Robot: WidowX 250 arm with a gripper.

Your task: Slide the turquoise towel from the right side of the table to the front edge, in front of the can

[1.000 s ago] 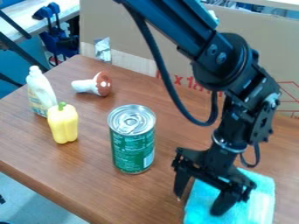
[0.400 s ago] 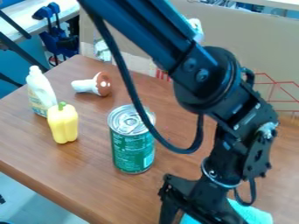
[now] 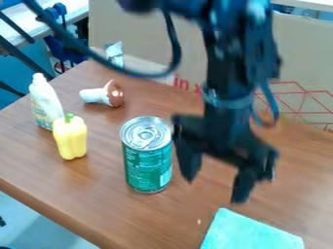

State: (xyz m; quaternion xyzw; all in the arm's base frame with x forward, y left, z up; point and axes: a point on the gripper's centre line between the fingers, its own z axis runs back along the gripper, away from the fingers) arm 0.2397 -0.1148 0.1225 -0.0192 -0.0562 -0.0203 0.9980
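"Hand (image 3: 213, 187) full?"

"No, its two fingers (image 3: 189, 165) are spread wide, right by the green can (image 3: 148, 163)."

"Where's the blue cloth (image 3: 248, 234)?"

"Flat on the table (image 3: 98, 194), nearer us than the can. The yellow pepper (image 3: 70, 138) stands left of the can."

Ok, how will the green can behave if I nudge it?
The can looks metal, so likely stiff. Its lid seems sealed, so it's probably full and heavy. Standing upright and taller than wide, it may tip if pushed high.
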